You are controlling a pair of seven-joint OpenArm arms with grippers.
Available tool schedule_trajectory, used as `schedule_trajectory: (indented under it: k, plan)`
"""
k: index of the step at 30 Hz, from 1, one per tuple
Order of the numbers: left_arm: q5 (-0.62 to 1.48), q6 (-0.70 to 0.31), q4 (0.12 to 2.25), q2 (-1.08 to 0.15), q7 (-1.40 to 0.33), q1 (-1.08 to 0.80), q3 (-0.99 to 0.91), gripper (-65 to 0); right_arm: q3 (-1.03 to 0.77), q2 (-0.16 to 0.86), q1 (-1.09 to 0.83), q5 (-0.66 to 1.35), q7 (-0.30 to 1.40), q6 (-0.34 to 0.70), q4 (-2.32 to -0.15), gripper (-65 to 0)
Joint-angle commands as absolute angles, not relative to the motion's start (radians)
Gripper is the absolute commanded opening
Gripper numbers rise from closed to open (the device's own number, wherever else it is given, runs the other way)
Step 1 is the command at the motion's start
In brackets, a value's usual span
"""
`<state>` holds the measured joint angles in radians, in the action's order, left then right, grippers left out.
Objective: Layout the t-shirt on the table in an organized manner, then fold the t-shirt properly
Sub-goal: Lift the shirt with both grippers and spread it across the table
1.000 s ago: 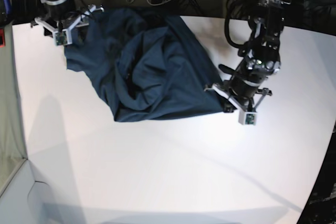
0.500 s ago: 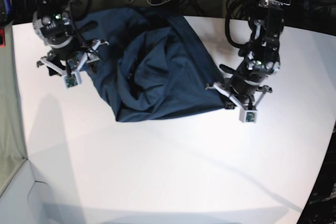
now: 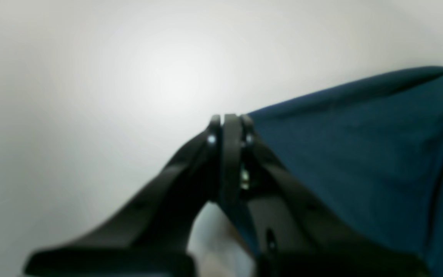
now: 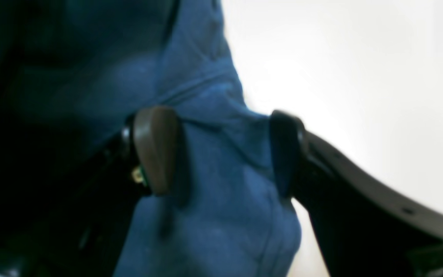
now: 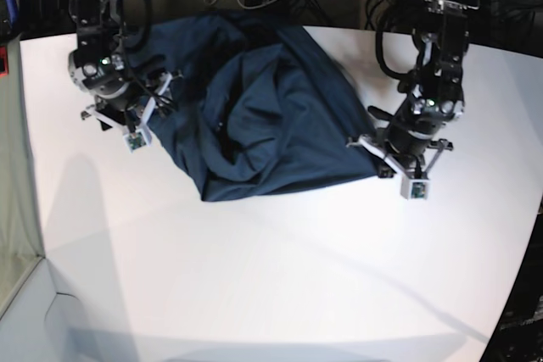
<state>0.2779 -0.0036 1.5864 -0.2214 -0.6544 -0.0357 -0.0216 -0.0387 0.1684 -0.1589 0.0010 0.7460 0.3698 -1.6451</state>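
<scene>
Nearest to me the table [image 5: 254,277] is bare, smooth and matte white, a broad open sweep running out to its curved front edge. Further in lies the t-shirt [image 5: 254,116], soft dark navy cotton bunched into heavy folds and ridges rather than flat; its near hem makes a fairly straight line, and its far part reaches the table's back edge.

My left gripper [image 5: 382,161] is clamped tight on the shirt's corner at the hem (in the left wrist view the black fingers [image 3: 229,146] meet with blue cloth pinched between them), with white tabletop beyond and beside it.

My right gripper [image 5: 136,116] stands spread wide over the other side of the shirt: in its wrist view one brown rounded pad [image 4: 156,150] and one dark pad sit apart, with a hump of blue fabric [image 4: 225,165] rising between them, not squeezed. White table lies free just outside that edge.
</scene>
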Motion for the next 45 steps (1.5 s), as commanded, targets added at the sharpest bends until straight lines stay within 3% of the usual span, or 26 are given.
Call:
schedule_trajectory:
  k: [1, 3, 4, 8, 9, 29, 37, 45]
  plan:
    - [0.277, -0.004, 1.606, -0.234, -0.634, -0.021, -0.035, -64.5, -0.042, 0.177, -0.142, 0.001, 0.737, 0.377, -1.646, -26.4]
    - [0.277, -0.004, 1.604, -0.236, -0.634, -0.021, -0.036, -64.5, -0.042, 0.177, -0.127, 0.001, 0.737, 0.378, -1.624, -29.3]
    - [0.277, -0.004, 1.604, -0.237, -0.634, -0.021, -0.036, -64.5, -0.042, 0.177, -0.119, 0.001, 0.737, 0.38, -1.612, -33.7]
    - [0.277, -0.004, 1.604, -0.237, -0.631, -0.019, -0.036, -64.5, -0.042, 0.173, -0.081, 0.001, 0.742, 0.41, -1.561, -63.2]
    - [0.277, -0.004, 1.604, -0.237, -0.63, -0.019, -0.036, -64.5, -0.044, 0.173, -0.073, 0.001, 0.745, 0.41, -1.554, -65.0]
    - [0.277, -0.005, 1.744, -0.275, -0.633, 0.097, -0.232, -64.5, -0.047, 0.2, 0.249, -0.001, 0.746, 0.406, -1.641, -65.0]
    - [0.283, -0.005, 1.767, -0.346, -0.625, 0.199, -0.24, -64.5, -0.053, 0.197, 0.265, -0.001, 0.746, 0.406, -1.827, -65.0]
    - [0.277, -0.005, 1.934, -0.361, -0.624, 0.24, -0.259, -64.5, -0.054, 0.18, 0.226, -0.001, 0.74, 0.404, -2.022, -65.0]
